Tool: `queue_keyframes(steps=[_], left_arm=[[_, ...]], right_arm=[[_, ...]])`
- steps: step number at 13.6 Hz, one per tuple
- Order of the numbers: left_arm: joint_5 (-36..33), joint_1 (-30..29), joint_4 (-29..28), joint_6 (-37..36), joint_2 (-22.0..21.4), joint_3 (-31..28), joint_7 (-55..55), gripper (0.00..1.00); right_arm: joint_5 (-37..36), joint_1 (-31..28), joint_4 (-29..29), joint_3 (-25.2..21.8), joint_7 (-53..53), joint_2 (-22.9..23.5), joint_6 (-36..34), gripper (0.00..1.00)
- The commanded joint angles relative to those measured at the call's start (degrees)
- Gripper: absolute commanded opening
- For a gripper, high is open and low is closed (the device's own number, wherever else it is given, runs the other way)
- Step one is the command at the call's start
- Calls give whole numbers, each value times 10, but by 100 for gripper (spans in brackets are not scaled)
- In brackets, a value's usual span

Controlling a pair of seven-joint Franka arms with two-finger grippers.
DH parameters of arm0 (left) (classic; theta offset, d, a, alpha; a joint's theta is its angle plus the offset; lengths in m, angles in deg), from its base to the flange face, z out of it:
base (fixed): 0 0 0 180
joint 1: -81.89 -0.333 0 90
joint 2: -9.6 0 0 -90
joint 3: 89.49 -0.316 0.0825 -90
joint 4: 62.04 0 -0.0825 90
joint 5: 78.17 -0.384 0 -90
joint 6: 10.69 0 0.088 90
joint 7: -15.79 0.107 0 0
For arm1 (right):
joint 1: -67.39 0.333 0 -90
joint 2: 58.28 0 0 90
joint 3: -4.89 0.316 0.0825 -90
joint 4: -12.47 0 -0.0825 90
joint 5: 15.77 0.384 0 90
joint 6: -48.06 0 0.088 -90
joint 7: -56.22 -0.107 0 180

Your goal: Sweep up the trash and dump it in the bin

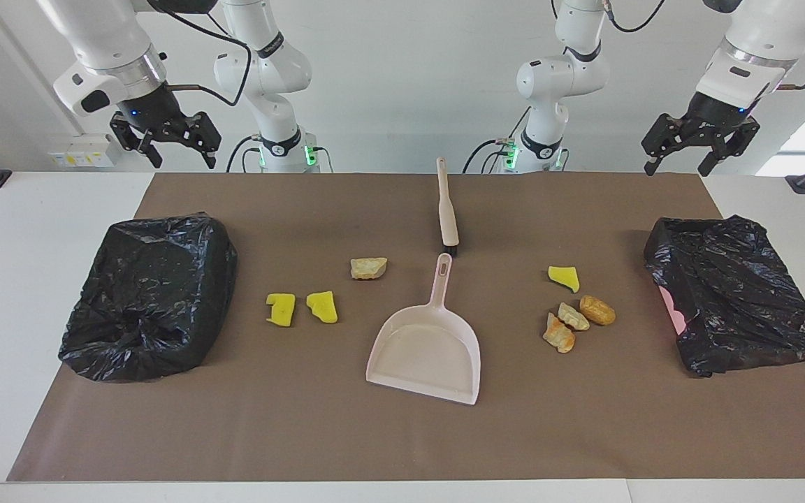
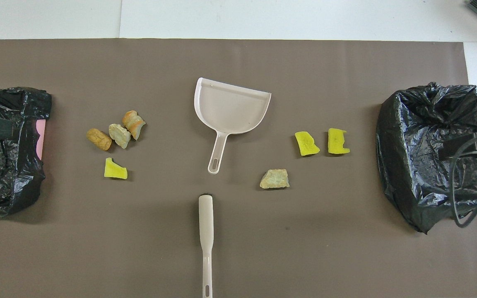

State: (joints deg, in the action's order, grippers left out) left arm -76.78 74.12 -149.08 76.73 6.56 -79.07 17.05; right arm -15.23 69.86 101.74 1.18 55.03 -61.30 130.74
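The trash lies in two groups on the brown mat. Two yellow chunks point(image 1: 281, 309) point(image 1: 322, 307) and a tan lump point(image 1: 369, 267) lie toward the right arm's end. A yellow chunk point(image 2: 115, 169) and three tan-brown lumps point(image 2: 119, 135) lie toward the left arm's end. Between the groups a pale pink dustpan point(image 1: 425, 349) lies flat, with a brush point(image 1: 446, 202) nearer the robots. A black-bagged bin point(image 1: 147, 297) point(image 1: 731, 293) sits at each end. My right gripper point(image 1: 182, 157) and left gripper point(image 1: 678, 166) both hang open and empty, high over the bins at their own ends.
The mat point(image 2: 238, 256) covers most of the white table point(image 1: 32, 230). The right gripper's cable point(image 2: 456, 186) shows over the bin at the right arm's end. A pink patch point(image 2: 40, 138) shows under the bag of the other bin.
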Motion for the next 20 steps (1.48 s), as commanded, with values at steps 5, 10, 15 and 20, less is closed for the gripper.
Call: queue_keyframes(steps=[5, 10, 15, 20], left_arm=[[-9, 3, -10, 0, -11, 0, 1, 100], [-4, 5, -11, -6, -12, 2, 1, 100], [13, 60, -116, 3, -70, 4, -52, 100], [51, 152, -252, 23, -137, 4, -110, 100]], right_arm=[[10, 3, 1, -2, -6, -1, -9, 100], [9, 3, 1, -2, -6, -1, -9, 100], [9, 3, 1, -2, -6, -1, -9, 100], [9, 3, 1, -2, -6, -1, -9, 100]])
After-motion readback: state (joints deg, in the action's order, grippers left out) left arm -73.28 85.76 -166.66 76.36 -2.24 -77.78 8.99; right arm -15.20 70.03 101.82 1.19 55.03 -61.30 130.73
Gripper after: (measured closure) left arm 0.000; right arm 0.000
